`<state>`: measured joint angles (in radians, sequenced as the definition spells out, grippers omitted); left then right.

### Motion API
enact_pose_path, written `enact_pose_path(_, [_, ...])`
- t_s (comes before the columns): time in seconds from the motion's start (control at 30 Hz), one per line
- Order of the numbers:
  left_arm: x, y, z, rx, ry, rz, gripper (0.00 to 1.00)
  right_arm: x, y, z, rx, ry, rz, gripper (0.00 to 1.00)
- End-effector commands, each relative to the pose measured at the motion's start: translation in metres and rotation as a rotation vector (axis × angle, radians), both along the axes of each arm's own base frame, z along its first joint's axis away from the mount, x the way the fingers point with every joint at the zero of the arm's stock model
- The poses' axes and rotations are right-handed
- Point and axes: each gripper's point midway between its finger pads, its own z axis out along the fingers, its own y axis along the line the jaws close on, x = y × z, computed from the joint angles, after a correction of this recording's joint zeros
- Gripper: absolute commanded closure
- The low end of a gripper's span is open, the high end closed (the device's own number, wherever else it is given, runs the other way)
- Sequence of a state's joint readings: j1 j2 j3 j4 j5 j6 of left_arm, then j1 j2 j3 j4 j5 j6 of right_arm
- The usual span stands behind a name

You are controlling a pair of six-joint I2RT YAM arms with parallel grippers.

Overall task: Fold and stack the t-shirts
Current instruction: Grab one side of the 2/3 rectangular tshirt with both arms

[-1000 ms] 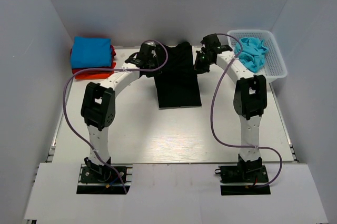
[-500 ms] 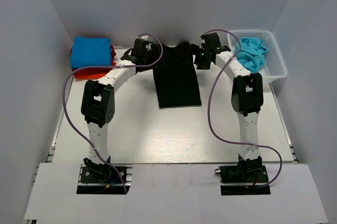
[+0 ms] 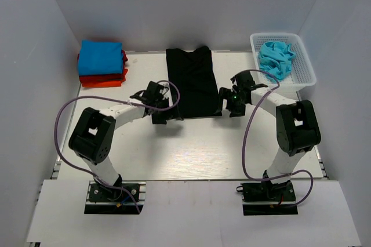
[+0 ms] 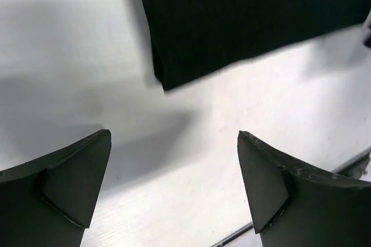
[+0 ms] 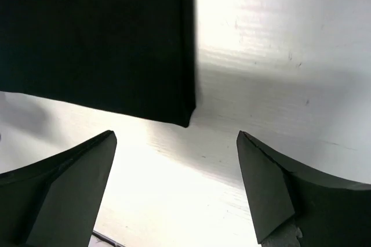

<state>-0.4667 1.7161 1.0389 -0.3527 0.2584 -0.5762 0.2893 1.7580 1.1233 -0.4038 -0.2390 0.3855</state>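
Ahead of left fingers [image 4: 64, 183] and right fingers [image 5: 64, 189]: black t-shirt [image 3: 190, 82] on bench [image 3: 191, 148].
Both pairs released, a hem corner just beyond each.

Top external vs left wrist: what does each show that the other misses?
Only top external: the folded stack of blue and red cloth t-shirts, and the white plastic lattice basket holding a crumpled turquoise cloth t-shirt. Only left wrist: the open left fingers with only the white table between them. Both: the folded black cloth t-shirt and that table.
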Motion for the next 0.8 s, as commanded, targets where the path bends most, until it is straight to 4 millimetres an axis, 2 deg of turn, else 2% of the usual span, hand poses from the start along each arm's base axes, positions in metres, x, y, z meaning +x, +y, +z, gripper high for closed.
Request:
enact_pose_path(0.0, [-0.001,-0.016,0.025,-0.114,-0.099,-0.017,0.00,0.002,0.005,-0.002,0.043,-0.025,-0.004,0.10])
enact_pose_path(0.07, [-0.002,-0.018,0.020,-0.101,-0.095,-0.020,0.04,0.001,0.008,-0.009,0.055,-0.006,0.002,0.10])
enact_pose_path(0.1, [0.002,-0.016,0.021,-0.090,-0.114,-0.006,0.12,0.003,0.008,-0.013,0.057,-0.005,0.003,0.11])
enact_pose_path(0.13, [0.000,-0.017,0.013,-0.075,-0.109,-0.007,0.16,0.007,0.010,-0.014,0.065,-0.010,0.007,0.16])
enact_pose_path(0.17, [0.008,-0.017,0.016,-0.071,-0.146,0.009,0.16,0.007,0.012,-0.016,0.071,-0.002,0.009,0.19])
enact_pose_path(0.2, [0.006,-0.018,0.009,-0.062,-0.143,0.005,0.16,0.010,0.014,-0.018,0.071,0.004,0.008,0.24])
enact_pose_path(0.27, [0.014,-0.015,0.007,-0.038,-0.172,0.022,0.19,0.013,0.017,-0.022,0.080,0.018,0.008,0.30])
enact_pose_path(0.3, [0.015,-0.013,0.006,-0.031,-0.176,0.029,0.20,0.015,0.017,-0.020,0.083,0.015,0.001,0.36])
enact_pose_path(0.33, [0.017,-0.012,-0.002,-0.011,-0.173,0.029,0.25,0.016,0.019,-0.020,0.090,0.015,0.000,0.39])
enact_pose_path(0.4, [0.021,-0.017,0.001,-0.009,-0.193,0.005,0.33,0.017,0.020,-0.023,0.093,0.019,-0.004,0.45])
enact_pose_path(0.43, [0.020,-0.016,-0.004,0.001,-0.188,-0.003,0.43,0.019,0.019,-0.022,0.091,0.016,-0.014,0.47])
enact_pose_path(0.47, [0.017,-0.013,-0.010,0.013,-0.184,0.003,0.45,0.018,0.019,-0.027,0.091,0.033,-0.017,0.49])
enact_pose_path(0.5, [0.019,-0.019,-0.009,-0.006,-0.215,-0.006,0.45,0.022,0.021,-0.024,0.098,0.024,-0.014,0.53])
enact_pose_path(0.53, [0.017,-0.018,-0.012,-0.009,-0.221,-0.006,0.55,0.022,0.022,-0.026,0.099,0.029,-0.010,0.64])
enact_pose_path(0.57, [0.014,-0.016,-0.017,-0.008,-0.218,-0.006,0.59,0.020,0.022,-0.026,0.103,0.048,-0.009,0.68])
enact_pose_path(0.63, [0.020,-0.016,-0.012,-0.011,-0.264,-0.006,0.63,0.020,0.025,-0.026,0.109,0.051,-0.006,0.77])
enact_pose_path(0.67, [0.017,-0.016,-0.015,0.001,-0.261,-0.008,0.64,0.020,0.025,-0.025,0.112,0.055,-0.007,0.84])
enact_pose_path(0.73, [0.018,-0.014,-0.016,0.014,-0.270,-0.008,0.68,0.016,0.025,-0.024,0.113,0.060,-0.004,0.88])
enact_pose_path(0.77, [0.018,-0.014,-0.016,0.014,-0.270,-0.009,0.78,0.015,0.025,-0.023,0.110,0.061,-0.003,0.91])
